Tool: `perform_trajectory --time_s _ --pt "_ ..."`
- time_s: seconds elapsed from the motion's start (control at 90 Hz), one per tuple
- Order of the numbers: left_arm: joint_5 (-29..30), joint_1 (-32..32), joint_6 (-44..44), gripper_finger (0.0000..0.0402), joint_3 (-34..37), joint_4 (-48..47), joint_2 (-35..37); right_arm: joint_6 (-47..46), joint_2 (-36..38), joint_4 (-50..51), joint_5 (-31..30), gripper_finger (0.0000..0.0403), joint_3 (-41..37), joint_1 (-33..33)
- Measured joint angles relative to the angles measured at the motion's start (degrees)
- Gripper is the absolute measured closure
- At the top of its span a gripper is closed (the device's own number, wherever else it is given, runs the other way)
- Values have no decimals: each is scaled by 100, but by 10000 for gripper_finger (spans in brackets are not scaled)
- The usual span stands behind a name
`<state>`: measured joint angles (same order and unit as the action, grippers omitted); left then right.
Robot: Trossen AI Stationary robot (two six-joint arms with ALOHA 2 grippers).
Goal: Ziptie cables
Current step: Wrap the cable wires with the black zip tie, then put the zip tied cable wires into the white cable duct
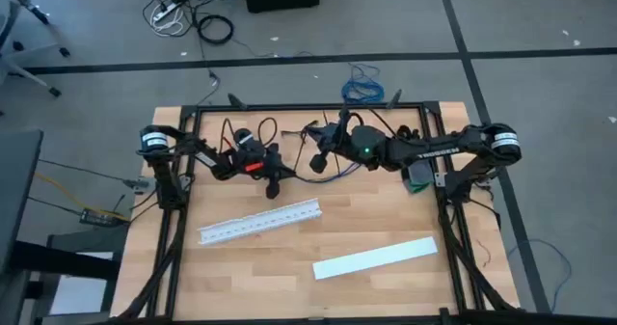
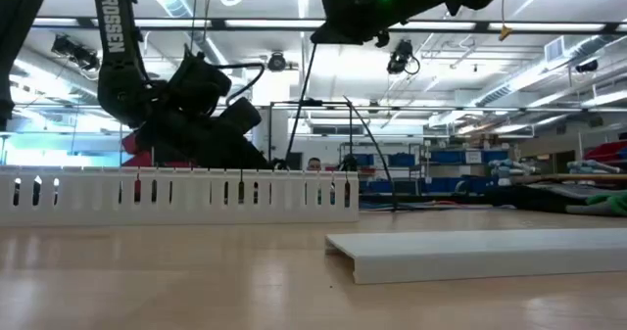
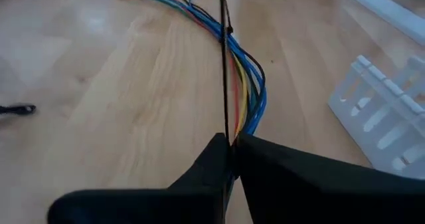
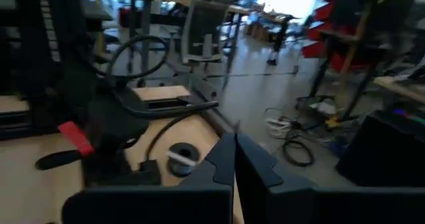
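Left gripper [image 3: 231,151] low over the table, fingers clamped on a thin black ziptie [image 3: 224,64] running out ahead across the cables [image 3: 249,98] just beyond the fingertips. Right gripper [image 4: 232,154] raised, fingers pressed together, holding one end of the ziptie. Risk: tie slipping free, or dragging the loose bundle sideways under tension.

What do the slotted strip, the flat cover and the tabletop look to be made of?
Slotted strip: white, likely moulded plastic, with thin even fingers and a smooth matte face. Flat cover: same white, probably plastic, with a folded lip at its edge. Tabletop: light wood or wood-look laminate, grain lines under a slight sheen.
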<state>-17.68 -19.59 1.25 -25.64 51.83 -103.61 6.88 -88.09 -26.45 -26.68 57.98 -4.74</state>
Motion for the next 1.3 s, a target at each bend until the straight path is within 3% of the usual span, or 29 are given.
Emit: perform_trajectory --time_s 0.244,0.444,0.644,0.989,1.3 --pt "223 -15 -41 397 -3 -151 -11 -348 196 392 387 325 21 -88" --pt "250 -16 -43 398 -10 -183 -7 -906 820 2166 185 230 18 -161" --pt "279 -17 -43 398 -19 -100 1 -1609 804 3470 -94 174 6 -139" --pt "276 -17 -89 398 -23 -72 7 -1786 -241 3756 -371 174 -2 -221" --pt "272 -17 -60 398 -25 -124 11 -1942 -344 3930 -427 184 -11 -288"
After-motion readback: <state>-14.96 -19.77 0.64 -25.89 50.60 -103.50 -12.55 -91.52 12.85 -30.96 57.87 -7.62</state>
